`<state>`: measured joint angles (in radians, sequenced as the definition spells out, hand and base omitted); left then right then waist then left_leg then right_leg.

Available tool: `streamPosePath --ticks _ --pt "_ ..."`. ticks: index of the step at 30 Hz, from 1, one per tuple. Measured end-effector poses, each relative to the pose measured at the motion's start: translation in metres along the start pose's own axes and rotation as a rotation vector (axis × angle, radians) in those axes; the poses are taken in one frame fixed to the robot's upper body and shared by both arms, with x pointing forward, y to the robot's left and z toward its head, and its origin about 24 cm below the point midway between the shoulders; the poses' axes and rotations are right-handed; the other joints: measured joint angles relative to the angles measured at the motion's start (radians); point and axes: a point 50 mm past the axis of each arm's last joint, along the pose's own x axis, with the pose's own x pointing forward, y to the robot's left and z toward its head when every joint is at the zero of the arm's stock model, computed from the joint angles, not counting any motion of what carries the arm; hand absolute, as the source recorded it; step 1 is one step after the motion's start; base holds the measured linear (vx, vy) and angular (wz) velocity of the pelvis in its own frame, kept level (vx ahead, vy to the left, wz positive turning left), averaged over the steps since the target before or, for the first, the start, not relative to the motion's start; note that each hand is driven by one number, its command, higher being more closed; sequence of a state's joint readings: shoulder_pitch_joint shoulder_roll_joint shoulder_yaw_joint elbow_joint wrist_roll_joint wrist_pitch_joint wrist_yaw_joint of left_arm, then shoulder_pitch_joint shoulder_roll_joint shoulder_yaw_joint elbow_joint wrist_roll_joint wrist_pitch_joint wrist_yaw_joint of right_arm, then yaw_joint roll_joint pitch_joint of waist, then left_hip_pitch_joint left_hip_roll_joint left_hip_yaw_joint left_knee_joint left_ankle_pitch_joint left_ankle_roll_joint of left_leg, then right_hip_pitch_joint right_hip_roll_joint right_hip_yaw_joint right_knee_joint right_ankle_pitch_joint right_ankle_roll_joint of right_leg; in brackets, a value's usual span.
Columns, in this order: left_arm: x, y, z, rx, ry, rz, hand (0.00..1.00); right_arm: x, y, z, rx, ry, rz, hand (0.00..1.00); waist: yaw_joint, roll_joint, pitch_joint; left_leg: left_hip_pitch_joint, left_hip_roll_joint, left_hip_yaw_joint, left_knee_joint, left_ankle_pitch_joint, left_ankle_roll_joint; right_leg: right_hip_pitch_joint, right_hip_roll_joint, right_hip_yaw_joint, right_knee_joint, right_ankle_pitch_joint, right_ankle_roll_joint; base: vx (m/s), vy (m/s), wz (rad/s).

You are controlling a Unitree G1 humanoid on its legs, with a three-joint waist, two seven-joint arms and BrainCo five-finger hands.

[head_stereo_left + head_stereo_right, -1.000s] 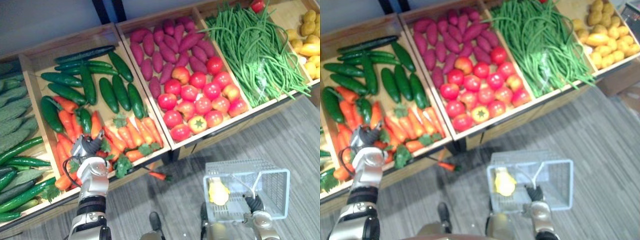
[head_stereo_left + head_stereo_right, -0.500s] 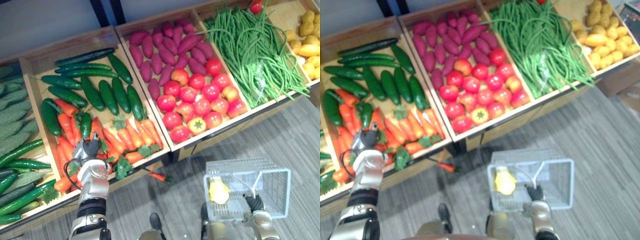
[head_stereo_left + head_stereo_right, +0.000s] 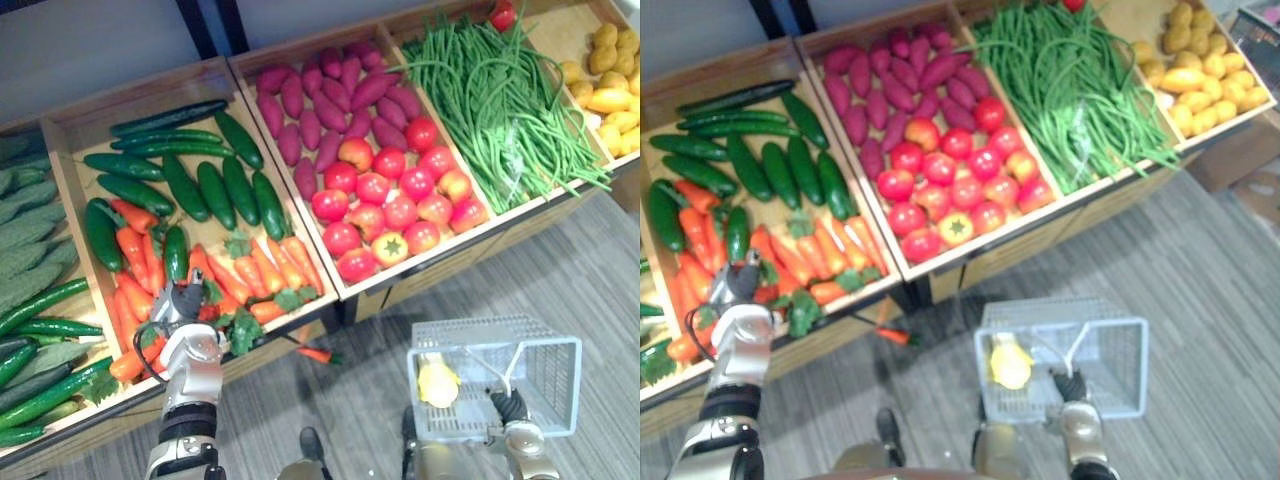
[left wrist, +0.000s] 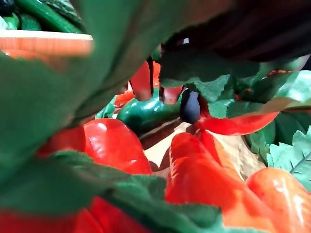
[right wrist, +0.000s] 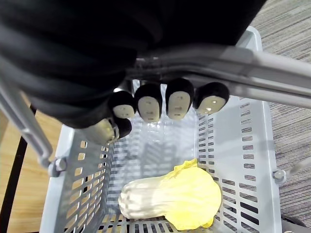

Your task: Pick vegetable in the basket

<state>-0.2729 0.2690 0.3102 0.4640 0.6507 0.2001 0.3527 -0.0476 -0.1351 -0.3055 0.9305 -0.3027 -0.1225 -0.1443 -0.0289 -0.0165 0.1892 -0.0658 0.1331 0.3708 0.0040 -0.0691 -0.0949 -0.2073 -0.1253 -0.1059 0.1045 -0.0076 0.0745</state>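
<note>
My right hand (image 5: 148, 102) curls round the handle (image 5: 228, 54) of the basket (image 3: 550, 385) to hold it ready. My left hand (image 3: 183, 302) is down among the carrots (image 3: 268, 268); whether it grasps one I cannot tell.

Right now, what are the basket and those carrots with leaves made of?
Basket: probably pale grey plastic; matte moulded walls with slots.
Carrots: likely fake, with glossy plastic-looking skin.
Carrot leaves: seemingly cloth, flat with fuzzy cut edges.
</note>
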Motion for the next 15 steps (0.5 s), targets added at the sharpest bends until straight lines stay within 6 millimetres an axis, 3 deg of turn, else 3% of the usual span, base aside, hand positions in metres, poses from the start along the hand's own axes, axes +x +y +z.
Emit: streamPosePath --ticks 9,15 --pt "0.0 0.0 0.0 0.001 -0.003 -0.002 1.0 0.0 0.0 0.001 0.0 -0.006 -0.001 1.0 0.0 0.0 0.0 -0.003 -0.002 0.0 -0.008 0.012 -0.004 0.001 0.001 -0.002 -0.021 0.003 0.004 -0.03 -0.009 -0.02" --pt "0.001 0.008 0.013 -0.02 -0.053 0.031 1.0 0.0 0.0 0.001 0.0 -0.003 0.0 1.0 -0.001 0.0 -0.004 0.001 -0.003 -0.011 -0.044 0.043 -0.007 0.004 0.006 -0.018 -0.034 0.006 0.007 -0.02 -0.024 0.06"
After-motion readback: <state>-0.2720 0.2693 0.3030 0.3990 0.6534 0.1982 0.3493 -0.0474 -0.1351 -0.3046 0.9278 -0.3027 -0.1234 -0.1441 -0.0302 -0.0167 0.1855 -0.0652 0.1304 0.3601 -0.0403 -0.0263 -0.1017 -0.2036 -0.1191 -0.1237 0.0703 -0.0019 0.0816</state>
